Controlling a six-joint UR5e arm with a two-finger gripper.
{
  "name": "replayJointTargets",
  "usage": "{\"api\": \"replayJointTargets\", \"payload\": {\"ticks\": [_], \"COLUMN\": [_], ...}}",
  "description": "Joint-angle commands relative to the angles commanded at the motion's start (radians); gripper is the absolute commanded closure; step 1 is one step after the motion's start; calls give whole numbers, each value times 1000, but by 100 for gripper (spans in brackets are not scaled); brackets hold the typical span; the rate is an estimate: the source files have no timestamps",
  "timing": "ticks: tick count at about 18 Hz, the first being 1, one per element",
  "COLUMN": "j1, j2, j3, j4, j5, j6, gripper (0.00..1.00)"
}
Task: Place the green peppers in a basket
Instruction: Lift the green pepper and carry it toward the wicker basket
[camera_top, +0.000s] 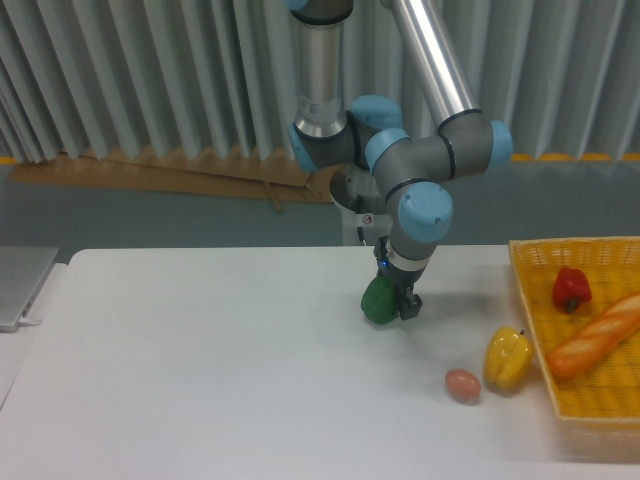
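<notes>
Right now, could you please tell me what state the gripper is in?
Gripper: closed on the green pepper, held over the table.

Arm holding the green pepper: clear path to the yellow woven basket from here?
Probably yes: the pincer grips the glossy green bell pepper, and only open white table lies toward the yellow woven basket.
</notes>
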Motion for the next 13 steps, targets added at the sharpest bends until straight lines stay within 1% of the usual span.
{"api": "replayJointTargets", "payload": {"ticks": [4, 6, 7, 9, 13], "j1": [28, 37, 37, 40, 57], "j2": [18, 28, 34, 43, 83], "j3": [29, 48, 49, 51, 52], "j4": [-8, -18, -26, -28, -25], "j5": [-2, 2, -2, -2, -5], "j6": [6, 32, 40, 41, 72], "gripper": [41, 41, 41, 45, 45]}}
